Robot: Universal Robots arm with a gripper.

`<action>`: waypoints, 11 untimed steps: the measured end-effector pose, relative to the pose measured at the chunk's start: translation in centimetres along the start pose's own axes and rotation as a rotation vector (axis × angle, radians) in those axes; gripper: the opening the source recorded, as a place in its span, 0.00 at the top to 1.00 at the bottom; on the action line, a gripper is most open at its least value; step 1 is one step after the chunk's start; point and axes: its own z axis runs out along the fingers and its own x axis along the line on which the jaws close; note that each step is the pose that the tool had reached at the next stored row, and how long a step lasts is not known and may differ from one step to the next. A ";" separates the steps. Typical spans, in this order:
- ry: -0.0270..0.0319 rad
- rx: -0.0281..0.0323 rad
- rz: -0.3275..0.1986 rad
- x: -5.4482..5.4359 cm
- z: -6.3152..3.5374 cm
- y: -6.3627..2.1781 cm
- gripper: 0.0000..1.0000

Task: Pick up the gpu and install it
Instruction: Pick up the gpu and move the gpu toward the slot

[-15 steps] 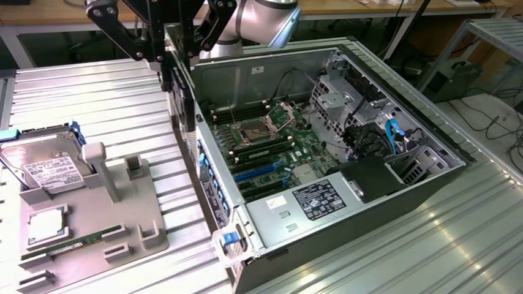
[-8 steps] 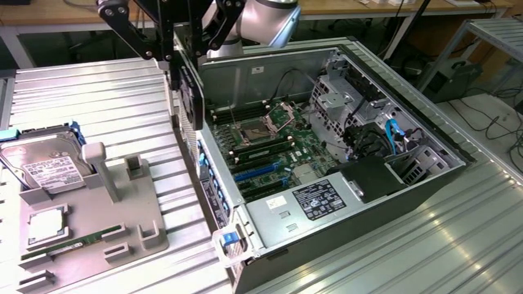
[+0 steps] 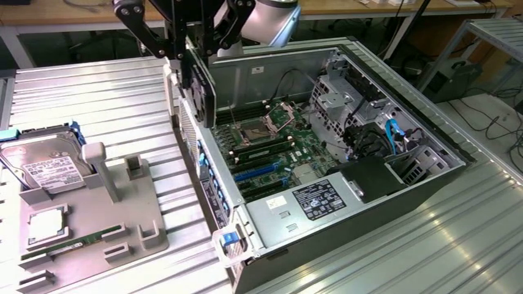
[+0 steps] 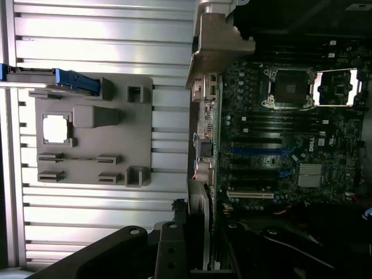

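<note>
One gpu (image 3: 200,92): a thin dark slab seen edge-on, hanging upright; the wrist view shows its silver bracket (image 4: 218,43) at the far end. The gripper (image 3: 192,58) is at 11 o'clock in the exterior view, fingers pinching the card's upper end. The card hangs over the case (image 3: 368,245) wall at the case's 10 o'clock and is not in a slot.

Counts:
- one open case
- one CPU socket (image 3: 245,131) on the motherboard
- one grey tray (image 3: 122,214) at 8 o'clock
- one hard drive (image 3: 45,162), one CPU chip (image 3: 48,223) and one RAM stick (image 3: 73,244), all on the tray
</note>
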 end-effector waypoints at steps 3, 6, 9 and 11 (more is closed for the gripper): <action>0.0000 0.0000 0.000 -0.5 0.01 -0.02 0.73; 0.0000 0.0000 0.000 -0.8 0.02 -0.03 0.73; 0.0000 -0.0001 0.000 -1.3 0.02 -0.05 0.73; 0.0000 -0.0001 0.000 -1.6 0.03 -0.06 0.73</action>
